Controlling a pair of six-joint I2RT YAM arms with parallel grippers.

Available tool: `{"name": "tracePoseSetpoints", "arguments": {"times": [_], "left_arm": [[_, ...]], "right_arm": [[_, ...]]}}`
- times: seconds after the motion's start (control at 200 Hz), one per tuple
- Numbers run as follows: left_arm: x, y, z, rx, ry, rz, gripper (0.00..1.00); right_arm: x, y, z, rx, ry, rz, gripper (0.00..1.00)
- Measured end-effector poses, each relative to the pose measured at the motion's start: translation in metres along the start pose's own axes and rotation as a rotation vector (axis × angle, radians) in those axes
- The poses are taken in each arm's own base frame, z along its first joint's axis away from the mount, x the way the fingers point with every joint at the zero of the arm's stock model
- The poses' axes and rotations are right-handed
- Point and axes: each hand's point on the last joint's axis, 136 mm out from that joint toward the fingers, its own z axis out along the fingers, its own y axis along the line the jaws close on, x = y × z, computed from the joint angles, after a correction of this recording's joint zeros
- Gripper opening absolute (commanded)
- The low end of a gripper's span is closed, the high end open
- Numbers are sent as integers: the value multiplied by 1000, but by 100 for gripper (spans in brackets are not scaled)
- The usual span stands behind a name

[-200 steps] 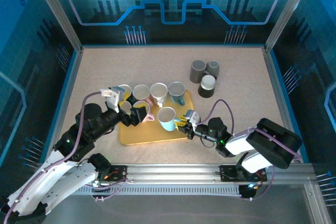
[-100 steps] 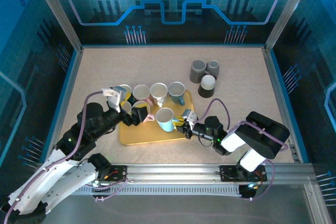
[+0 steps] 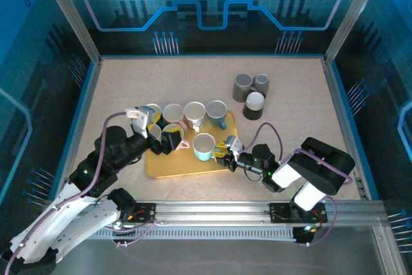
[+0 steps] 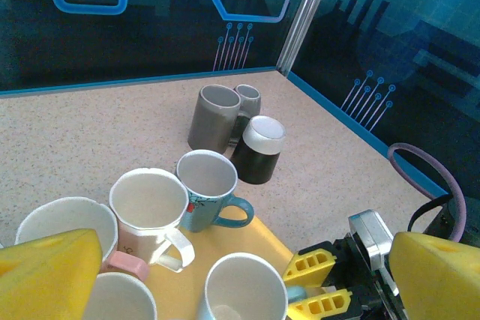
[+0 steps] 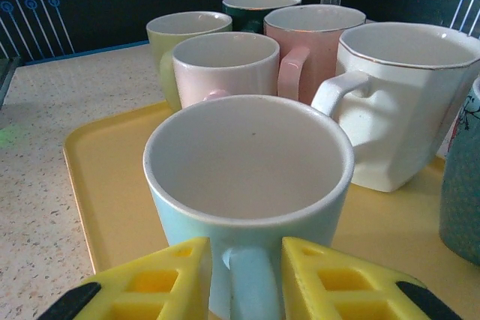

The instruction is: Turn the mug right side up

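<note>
Your right gripper [image 5: 246,256] sits low at the near edge of the yellow tray [image 5: 105,177]. Its 2 yellow fingers [image 5: 161,279] stand slightly apart, 1 on each side of the handle of the light blue mug [image 5: 247,162]. You can see a thin gap between the left finger and the handle, so nothing is clamped. That mug stands upright on the tray directly ahead of the fingers, mouth up. Beyond it, a pale pink mug [image 5: 225,65] stands ahead to the left and a white mug [image 5: 397,103] ahead to the right. Your left gripper [image 3: 164,138] is spread fully apart and holds nothing, hovering over the mugs at the tray's far-left side.
</note>
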Motion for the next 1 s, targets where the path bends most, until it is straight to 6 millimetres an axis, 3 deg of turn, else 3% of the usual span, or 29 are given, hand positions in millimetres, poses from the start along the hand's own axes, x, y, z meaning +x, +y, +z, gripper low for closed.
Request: {"name": "tracePoseSetpoints", "arguments": {"times": [0.225,0.6,1.0], "left_arm": [[0,0,0,0,0,0,99],[1,0,1,-1,4,1,99],[4,1,6,-6,20,0,99]], "right_arm": [[13,-1,4,10,41,9,26],[8,-8,26,32,74,-13,11],[4,-15,36,65,92,-33,11]]}}
